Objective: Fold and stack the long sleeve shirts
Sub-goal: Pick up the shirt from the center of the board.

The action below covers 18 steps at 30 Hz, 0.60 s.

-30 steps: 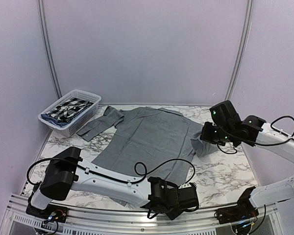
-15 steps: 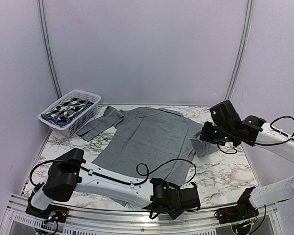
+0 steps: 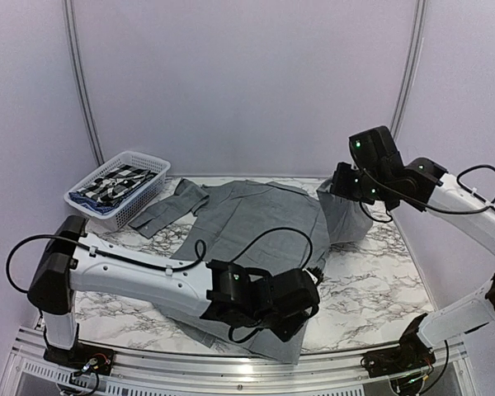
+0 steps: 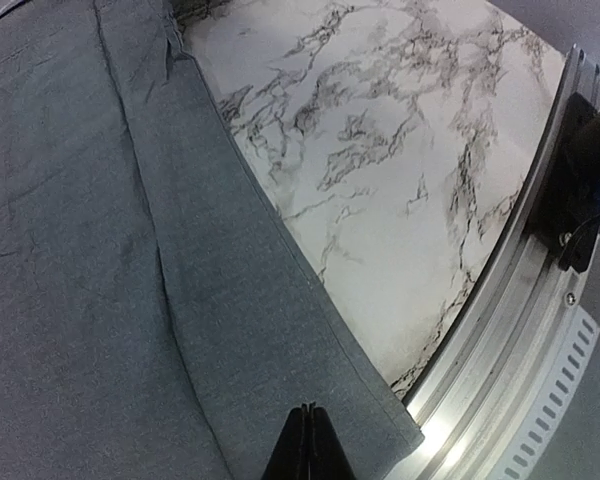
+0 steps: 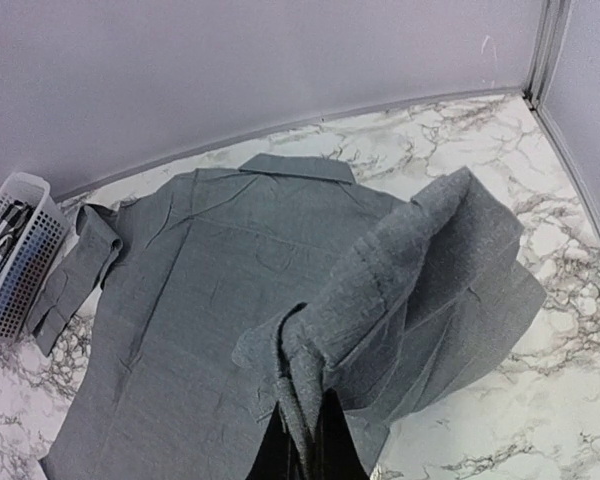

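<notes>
- The grey shirt [image 3: 256, 216] lies spread on the marble tabletop [image 3: 379, 285], collar at the far side, between the two end effectors and under both.
- Its sleeve [image 3: 348, 221] on the robot's right hangs from the right end effector [image 3: 340, 183], which is clenched on the cloth and holds it above the tabletop. In the right wrist view the sleeve [image 5: 430, 270] bunches into the closed fingers [image 5: 325, 440], and the shirt body [image 5: 200, 300] spreads below and to their left.
- The other sleeve lies flat, far from both end effectors, reaching toward the basket [image 3: 142, 203].
- The left end effector [image 4: 306, 412] is clenched, its tips pinched together above the shirt [image 4: 80, 250] close to the near hem corner. Bare tabletop [image 4: 380, 150] lies ahead and to its right, and the metal rail [image 4: 500, 330] runs just beside it.
- From above, the left end effector [image 3: 301, 293] sits over the shirt's near hem.
- The white basket, far to the left of both end effectors, holds checked cloth [image 3: 115, 181].
</notes>
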### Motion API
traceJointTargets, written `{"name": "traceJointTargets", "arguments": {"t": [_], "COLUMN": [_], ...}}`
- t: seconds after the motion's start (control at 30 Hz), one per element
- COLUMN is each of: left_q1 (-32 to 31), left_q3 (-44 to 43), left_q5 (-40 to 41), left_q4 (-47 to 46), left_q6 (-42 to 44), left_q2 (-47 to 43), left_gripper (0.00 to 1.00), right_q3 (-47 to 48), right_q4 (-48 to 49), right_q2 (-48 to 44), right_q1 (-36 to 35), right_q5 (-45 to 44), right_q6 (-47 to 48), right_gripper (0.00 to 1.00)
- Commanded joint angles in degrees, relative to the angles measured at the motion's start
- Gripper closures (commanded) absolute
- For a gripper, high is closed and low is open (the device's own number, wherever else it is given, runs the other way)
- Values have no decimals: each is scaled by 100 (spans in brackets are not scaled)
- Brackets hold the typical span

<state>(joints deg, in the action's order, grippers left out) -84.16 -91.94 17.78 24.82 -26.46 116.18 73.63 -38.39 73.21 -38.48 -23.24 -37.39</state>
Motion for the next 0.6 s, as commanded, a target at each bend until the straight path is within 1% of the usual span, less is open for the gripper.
{"name": "traceJointTargets", "arguments": {"t": [0.0,0.07,0.13,0.23,0.37,0.47,0.57], "left_q1": [81,-28,-151,-236,-323,-413,-426], "left_q3": [146,192,119,-338,-1026,-1433,-1538], "left_q5": [-553,-640,-587,-356,-169,122,387], "left_q4": [-298,-241,-143,109,470,788,977], "left_q6": [496,677,785,766,696,680,602], "left_q2": [-102,-16,178,576,1146,1500,1649], "left_gripper": [92,79,71,60,57,55,54], "right_q3": [732,861,878,822,603,447,331], "right_q4": [61,96,119,142,174,171,154], "right_q2": [514,688,797,852,716,570,459], "right_q1": [-51,-47,-47,-46,-46,-46,-49], "right_q5": [-254,-215,-167,-132,-108,-103,-106], "right_q6": [515,588,618,608,530,464,418], "right_gripper": [100,100,100,100,100,100,100]}}
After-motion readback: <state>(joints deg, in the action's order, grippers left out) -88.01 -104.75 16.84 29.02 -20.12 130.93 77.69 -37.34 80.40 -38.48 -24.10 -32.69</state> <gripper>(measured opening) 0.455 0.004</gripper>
